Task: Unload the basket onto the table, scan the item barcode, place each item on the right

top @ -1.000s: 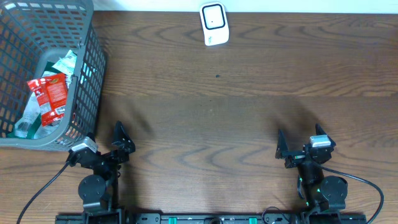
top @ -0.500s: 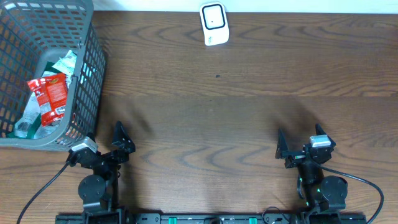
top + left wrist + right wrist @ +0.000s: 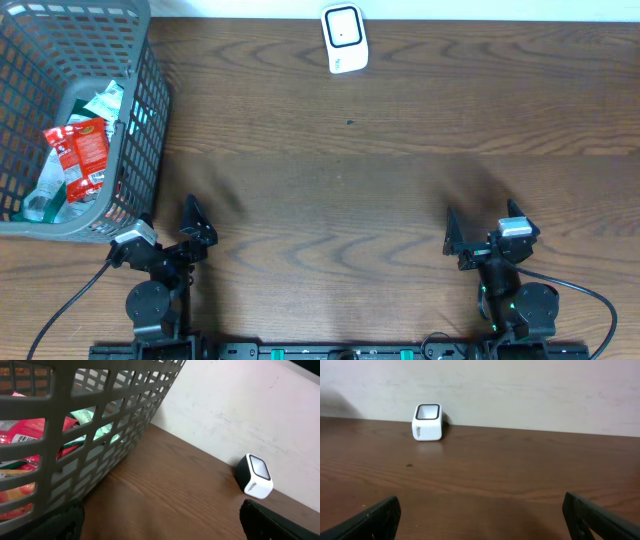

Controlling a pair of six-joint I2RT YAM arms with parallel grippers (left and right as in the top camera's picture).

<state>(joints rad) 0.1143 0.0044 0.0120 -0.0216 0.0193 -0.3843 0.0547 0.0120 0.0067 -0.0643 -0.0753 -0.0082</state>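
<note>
Since the red snack packet lies in the grey plastic mesh basket at upper left, the left gripper is nearer than the right gripper; both have fingers apart, empty.

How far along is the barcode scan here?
Nothing done yet. In hand: nothing; left gripper and right gripper hang open and empty. The red packet lies in the basket, the scanner stands by the wall. Left: pick an item, show its barcode to the scanner.
</note>
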